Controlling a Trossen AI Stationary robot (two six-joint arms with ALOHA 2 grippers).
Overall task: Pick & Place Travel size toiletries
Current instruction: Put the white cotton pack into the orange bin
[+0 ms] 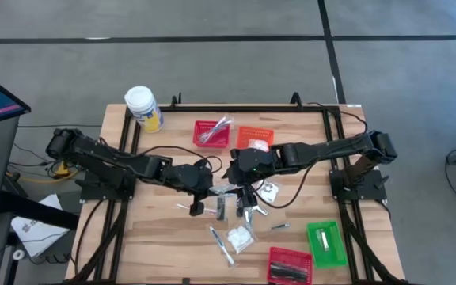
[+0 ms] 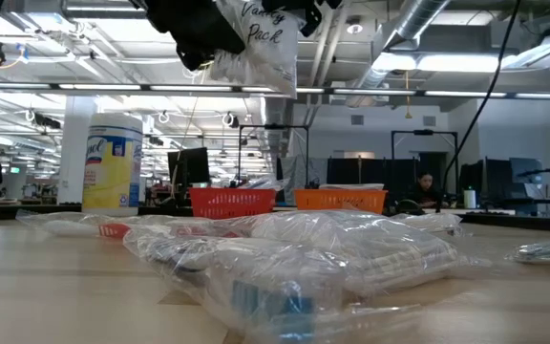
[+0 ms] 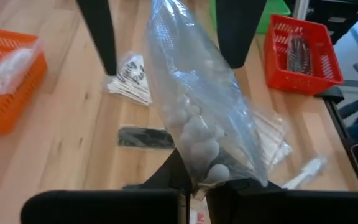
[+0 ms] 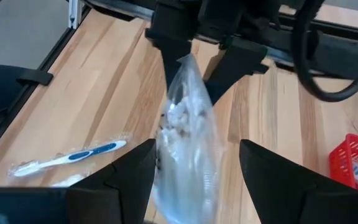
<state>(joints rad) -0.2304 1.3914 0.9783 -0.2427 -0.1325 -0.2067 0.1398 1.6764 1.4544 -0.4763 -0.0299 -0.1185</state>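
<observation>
A clear bag of white cotton balls (image 3: 197, 124) is held up above the table's middle, between my two grippers. My left gripper (image 3: 191, 183) is shut on it. My right gripper (image 4: 194, 158) is open and faces the left one. Its fingers (image 3: 101, 37) stand on either side of the bag's free end (image 4: 188, 143). In the low view the bag (image 2: 256, 48) hangs high over the table. More small wrapped toiletries (image 1: 240, 236) lie loose on the wood below, among them a toothbrush (image 4: 67, 157). My left gripper pinches one end of the bag (image 3: 199, 176) between its two fingers, which slant downward from the table's left. The bag is lifted clear of the table and reaches out ahead of the fingers toward my right gripper. Whether my right gripper touches the bag, I cannot tell.
A yellow jar with a white lid (image 1: 143, 107) stands at the far left. A red basket (image 1: 212, 133) and an orange basket (image 1: 254, 138) sit at the back. A green basket (image 1: 326, 243) and another red basket (image 1: 290, 265) sit at the near right.
</observation>
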